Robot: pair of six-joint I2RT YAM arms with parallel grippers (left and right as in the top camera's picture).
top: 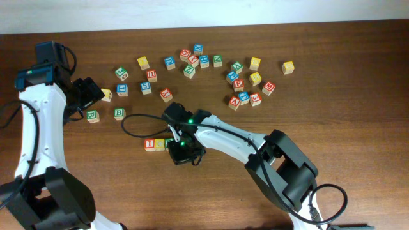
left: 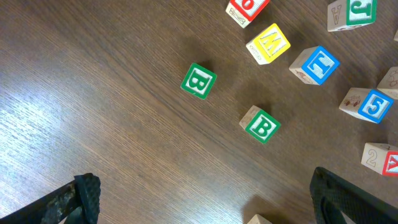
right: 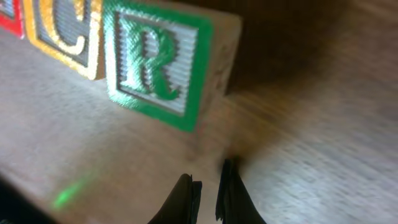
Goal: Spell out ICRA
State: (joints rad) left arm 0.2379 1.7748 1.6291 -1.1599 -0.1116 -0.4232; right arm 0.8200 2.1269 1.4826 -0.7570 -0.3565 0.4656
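Three cubes stand in a row: the red I (top: pixel 150 144), the yellow C (top: pixel 160 144) and the green R (right: pixel 155 62). In the right wrist view the I (right: pixel 6 15) and the C (right: pixel 65 31) sit to the left of the R. My right gripper (right: pixel 208 196) is shut with nothing in it, low over the wood just in front of the R. From overhead the right gripper (top: pixel 182 152) covers the R. Which red cube is the A I cannot tell. My left gripper (left: pixel 214 208) is open over bare wood; overhead the left gripper (top: pixel 89 96) is at the left.
Two green B cubes (left: pixel 199 81) (left: pixel 261 124) lie ahead of the left gripper, with a yellow M cube (left: pixel 268 43) and blue cubes (left: pixel 314 65) beyond. Several more letter cubes are scattered across the back of the table (top: pixel 358 96), with a cluster of red ones (top: pixel 246 92) at the right.
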